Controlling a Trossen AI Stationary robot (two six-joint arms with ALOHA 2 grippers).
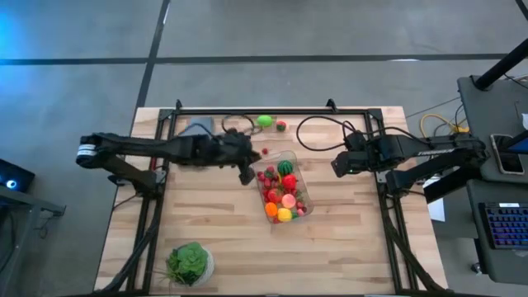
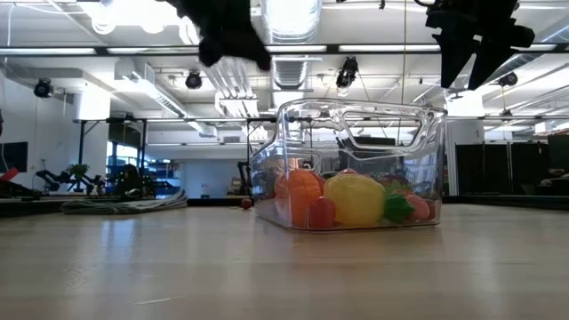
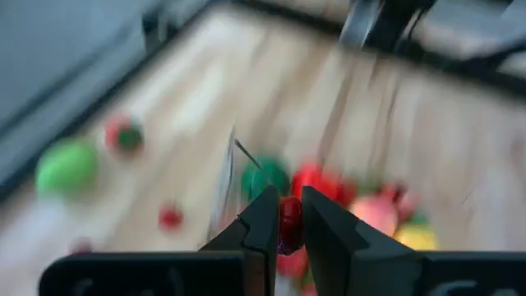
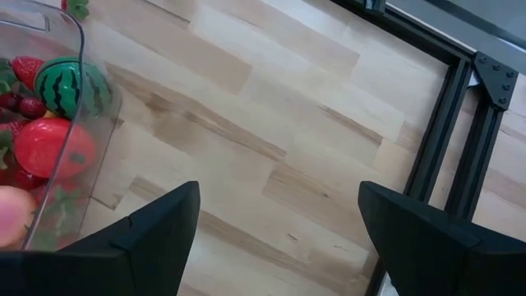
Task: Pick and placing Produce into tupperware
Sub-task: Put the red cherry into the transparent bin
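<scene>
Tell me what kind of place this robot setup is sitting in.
Probably a robotics lab or workshop in an open industrial hall. The low view shows exposed ceiling ducts and more equipment stands behind; the high view shows a framed wooden table and a keyboard on a side desk.

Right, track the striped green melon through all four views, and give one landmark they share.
High view: striped green melon at the tub's far end, near the left gripper.
Low view: cannot pick it out among the fruit behind the tub wall.
Left wrist view: blurred green ball just beyond the fingers, probably the melon.
Right wrist view: inside the tub's corner, above a red fruit.
Shared landmark: the clear tupperware, visible in every view.
</scene>
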